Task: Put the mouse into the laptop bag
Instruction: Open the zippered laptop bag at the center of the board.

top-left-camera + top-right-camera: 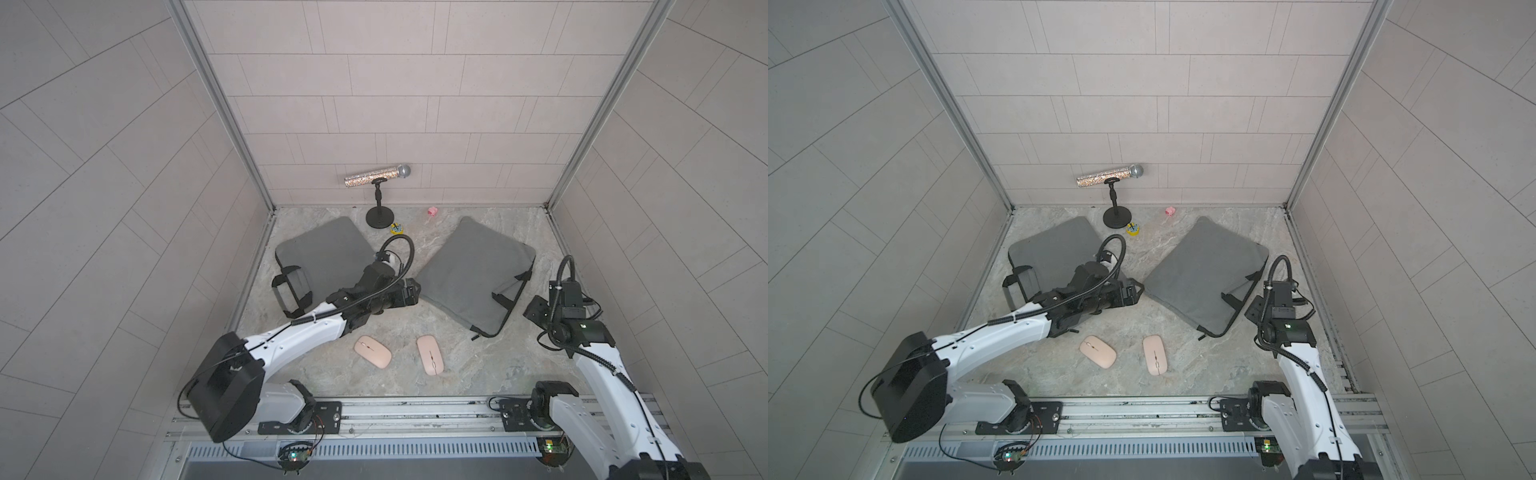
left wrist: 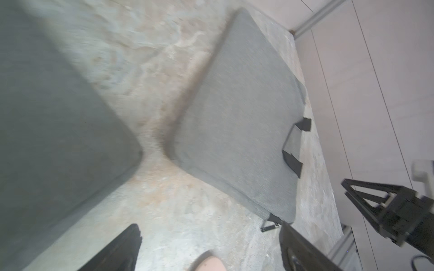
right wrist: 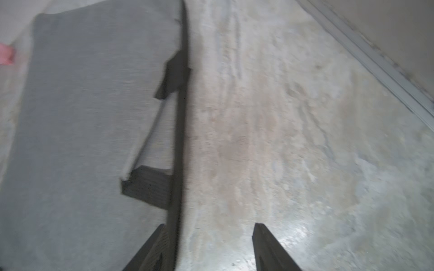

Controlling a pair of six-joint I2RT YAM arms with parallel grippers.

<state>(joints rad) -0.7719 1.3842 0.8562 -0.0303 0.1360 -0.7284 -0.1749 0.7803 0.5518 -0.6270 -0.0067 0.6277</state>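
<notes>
Two flat, pink, oval computer mice lie on the grey marbled tabletop (image 1: 461, 374) near its front edge. Neither is in a bag or held. The left mouse (image 1: 372, 351) and the right mouse (image 1: 430, 355) sit close together without touching, as both top views show.

Behind them lie two grey fabric laptop bags with black handles. The left bag (image 1: 324, 249) lies flat toward the left wall and the right bag (image 1: 469, 266) toward the right wall. Their near corners almost meet, with a strip of table between them.

The left gripper (image 1: 411, 291) hovers over that gap, above and behind the mice. In the left wrist view its fingers (image 2: 126, 246) are spread wide with mostly bare table between them. The rounded end of one pink mouse shows at that view's edge; which mouse cannot be told.

The right gripper (image 1: 535, 309) hangs beside the right bag's handle edge. In the right wrist view its fingers (image 3: 270, 246) stand partly apart and grasp nothing. One finger overlaps the bag's dark zip edge; whether it touches is unclear.

At the back wall a glittery microphone (image 1: 376, 176) rests across a black round-based stand (image 1: 380, 216). A small yellow object (image 1: 397, 227) sits just beside the base and a small pink object (image 1: 433, 211) lies farther right.
</notes>
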